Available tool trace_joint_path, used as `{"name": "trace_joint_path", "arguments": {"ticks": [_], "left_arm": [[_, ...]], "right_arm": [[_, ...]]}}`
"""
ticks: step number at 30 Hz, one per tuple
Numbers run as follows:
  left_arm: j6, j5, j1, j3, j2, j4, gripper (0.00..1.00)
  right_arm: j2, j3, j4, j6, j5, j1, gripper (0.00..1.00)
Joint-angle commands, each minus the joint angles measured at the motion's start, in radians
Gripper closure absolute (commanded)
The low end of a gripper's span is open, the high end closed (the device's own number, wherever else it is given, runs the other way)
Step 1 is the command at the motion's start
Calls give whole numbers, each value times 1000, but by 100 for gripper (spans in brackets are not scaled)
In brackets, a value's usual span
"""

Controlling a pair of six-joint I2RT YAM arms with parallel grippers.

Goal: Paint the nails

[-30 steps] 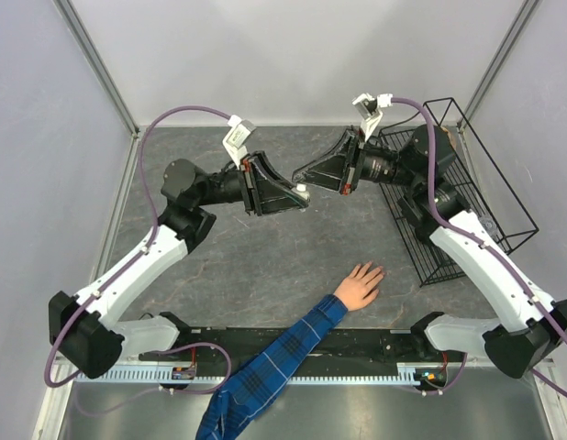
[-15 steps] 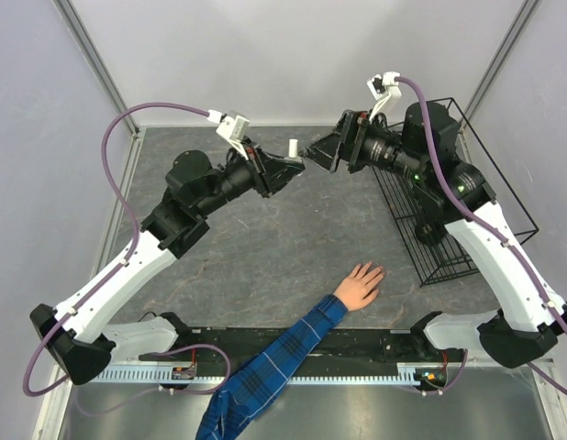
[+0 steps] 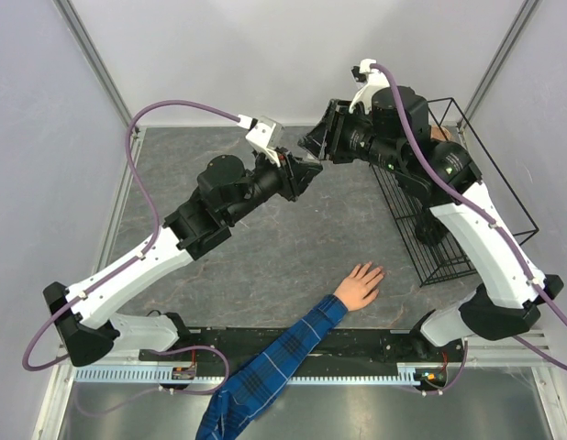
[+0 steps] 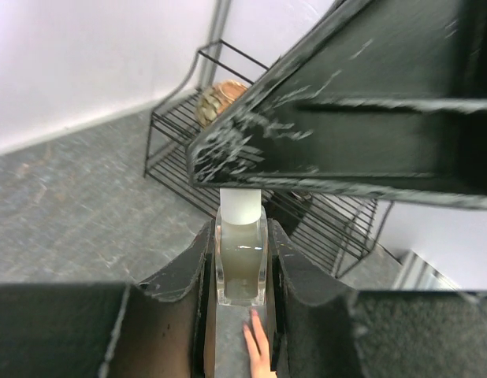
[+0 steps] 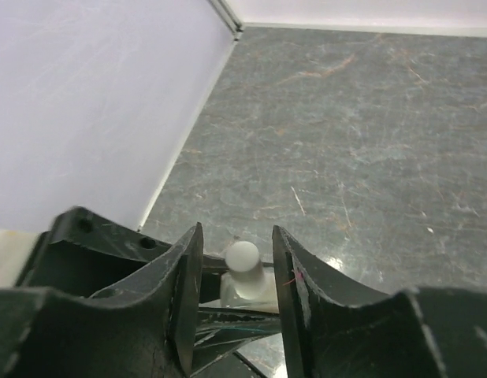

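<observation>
A light-skinned hand with a blue plaid sleeve lies flat on the table near the front; its nails are too small to make out. My left gripper is shut on a clear nail polish bottle with a white cap, held high above the table. My right gripper is open, with one jaw on each side of the cap and a gap on both sides. In the left wrist view the hand's fingertips show far below the bottle.
A black wire basket stands at the right of the table, with a brown object in its far end. Grey walls close in the back and sides. The table top is grey and marbled.
My left gripper has carried the bottle toward the back and slightly right. My right gripper has swung in, so its open jaws now straddle the cap. The hand has not moved.
</observation>
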Motion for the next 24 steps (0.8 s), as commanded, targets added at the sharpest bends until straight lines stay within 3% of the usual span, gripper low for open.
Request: {"name": "trace_joint_path", "arguments": {"ticks": [1,7,8,12,14,15,16,17,18,19,20,21,22,24], "left_arm": [[92,-102,-24,63,19,30,98],[91,-124,-31,77,29,27,98],[89,-114,-31,77,31,27,98],[89,-16,-30,76,14,27,98],[88,91,-27,63,-10,33,98],[84,135,-22,47,-20,38,98],[66,265,-12,39,-30,44,98],[43,348,30,27,-52,82,98],[8,434,59,-1,-60,108,98],[-96,608,91,-15,-67,148,98],[-165,695,164,-36,-76,198,98],[-242,782,198,-83,-75,360,98],[-397,912,228,-108,-76,449,98],[-539,979,277,-144,-67,603,98]], "right_arm": [[12,45,-66,-15,92,27,54],[21,38,-72,-24,83,32,62],[23,38,-71,-26,83,32,66],[26,38,-59,-41,71,32,100],[9,-14,4,-83,8,19,100],[-27,-52,47,-119,-77,9,100],[-54,-162,102,-154,-152,-5,100],[-86,-236,254,-196,-244,-57,100],[-157,-393,353,-189,-508,-95,100],[-195,-475,471,-158,-628,-129,100],[-227,-551,771,-6,-772,-183,100],[-254,-656,929,94,-920,-197,100],[-244,-659,1010,171,-966,-206,100],[-200,-630,997,216,-1043,-206,100]]}}
